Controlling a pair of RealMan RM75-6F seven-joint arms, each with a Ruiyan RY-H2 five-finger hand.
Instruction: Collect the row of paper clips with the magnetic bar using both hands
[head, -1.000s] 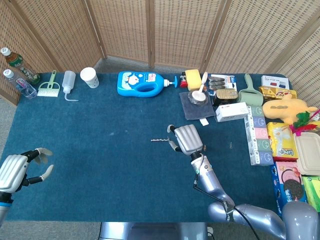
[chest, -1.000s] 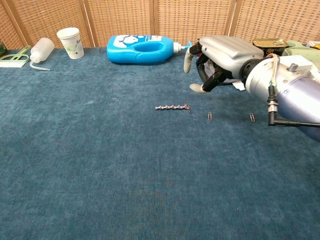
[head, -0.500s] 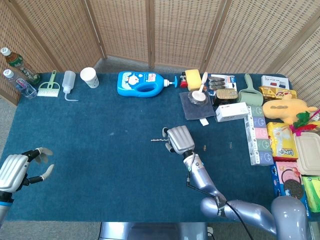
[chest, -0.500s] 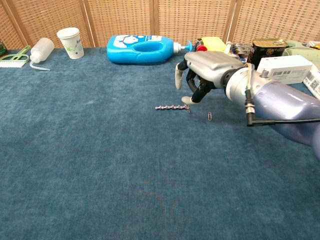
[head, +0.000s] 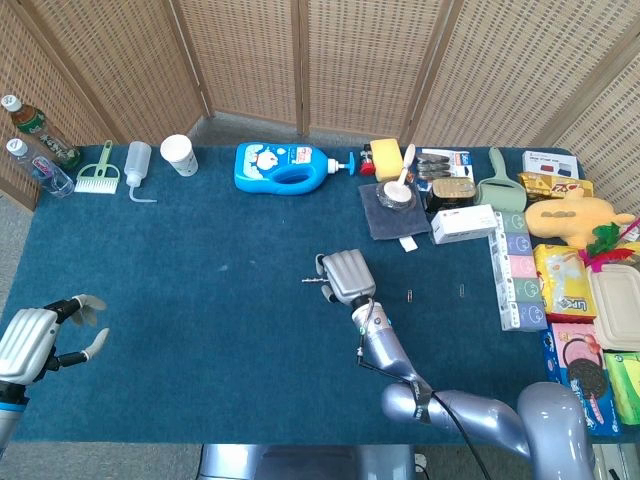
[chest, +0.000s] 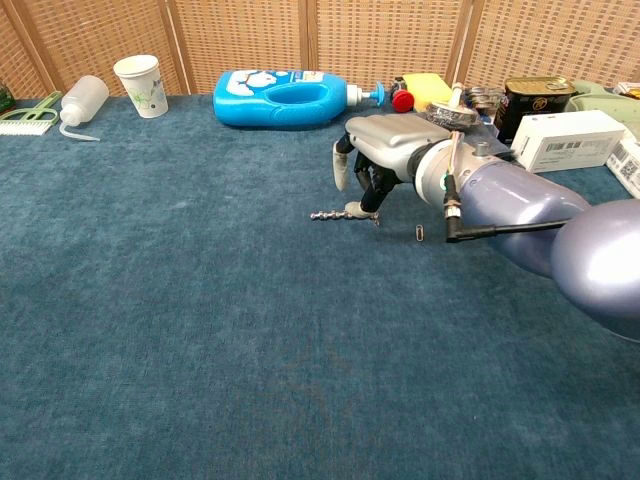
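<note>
While the right hand (head: 341, 277) hangs over the blue desk (head: 200, 300) in the head view, its fingers curl down at the right end of the magnetic bar (head: 312, 282) — the left hand (head: 40, 338) waits empty, fingers spread, near the desk's corner.

From the chest view, fingertips (chest: 356, 208) touch the bar's right end — whether they grip it, I cannot tell. One paper clip (chest: 420, 233) lies just beside.

Teal tablecloth (chest: 200, 330); blue detergent bottle (chest: 285, 98); silver right hand (chest: 375, 160).
</note>
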